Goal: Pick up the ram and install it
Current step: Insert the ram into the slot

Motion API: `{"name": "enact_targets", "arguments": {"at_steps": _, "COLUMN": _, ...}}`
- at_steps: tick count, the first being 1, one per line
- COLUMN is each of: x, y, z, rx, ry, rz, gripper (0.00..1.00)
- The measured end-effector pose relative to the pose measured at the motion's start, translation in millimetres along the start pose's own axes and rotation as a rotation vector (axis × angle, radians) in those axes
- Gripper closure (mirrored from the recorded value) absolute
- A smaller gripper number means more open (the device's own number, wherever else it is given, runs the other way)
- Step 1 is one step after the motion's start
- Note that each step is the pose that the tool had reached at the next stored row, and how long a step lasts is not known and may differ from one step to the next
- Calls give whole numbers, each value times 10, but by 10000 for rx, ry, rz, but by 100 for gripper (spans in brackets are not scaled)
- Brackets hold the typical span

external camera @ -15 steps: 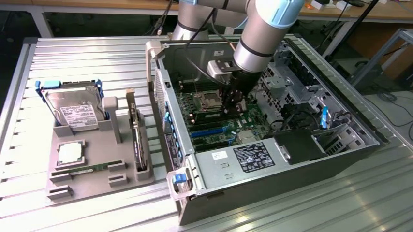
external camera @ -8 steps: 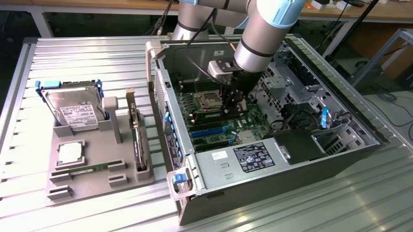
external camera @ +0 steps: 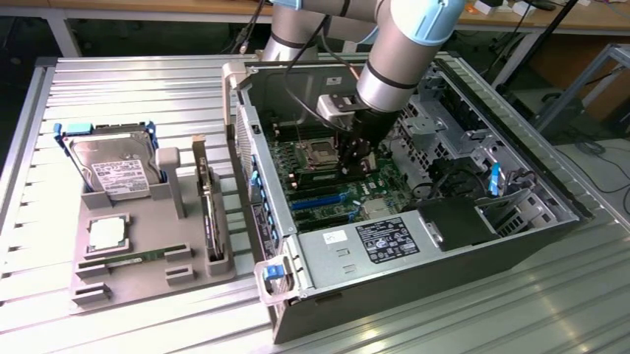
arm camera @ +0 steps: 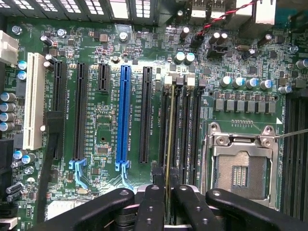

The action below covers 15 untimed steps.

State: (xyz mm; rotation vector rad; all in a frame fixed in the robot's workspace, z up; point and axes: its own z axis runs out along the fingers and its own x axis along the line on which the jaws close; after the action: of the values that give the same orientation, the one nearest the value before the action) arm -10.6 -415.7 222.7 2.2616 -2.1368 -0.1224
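The ram [arm camera: 167, 144], a thin strip seen edge-on, is pinched in the narrow tool [arm camera: 167, 195], one finger on each face. It runs in line with the memory slots [arm camera: 185, 130] beside the processor socket [arm camera: 240, 166], likely for pressing in. The fingers hide its near end, so whether it is seated is unclear. A second stick [external camera: 133, 258] lies in a tray [external camera: 128, 291] on the surface [external camera: 118, 96], outside the case [external camera: 394, 247].

1. Nothing fully legible anywhere.
2. Motherboard [arm camera: 108, 139]: white silkscreen beside the slots [arm camera: 124, 115], too small to read.
3. Black label [external camera: 382, 241] on the power supply [external camera: 340, 254]: white print, unreadable.
4. Hard drive label [external camera: 120, 175]: print unreadable.
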Motion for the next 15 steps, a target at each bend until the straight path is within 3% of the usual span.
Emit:
{"name": "enact_targets", "arguments": {"at_steps": 4, "x": 0, "y": -6, "z": -1, "rx": -57, "ry": 10, "rz": -186, "gripper": 86}}
{"name": "enact_targets", "arguments": {"at_steps": 13, "x": 1, "y": -9, "z": 33, "rx": -57, "ry": 10, "rz": -206, "gripper": 85}}
{"name": "enact_targets", "arguments": {"at_steps": 14, "x": 1, "y": -9, "z": 33, "rx": -57, "ry": 10, "rz": -206, "gripper": 79}}
{"name": "enact_targets", "arguments": {"at_steps": 15, "x": -1, "y": -5, "z": -19, "rx": -59, "ry": 12, "rz": -206, "gripper": 79}}
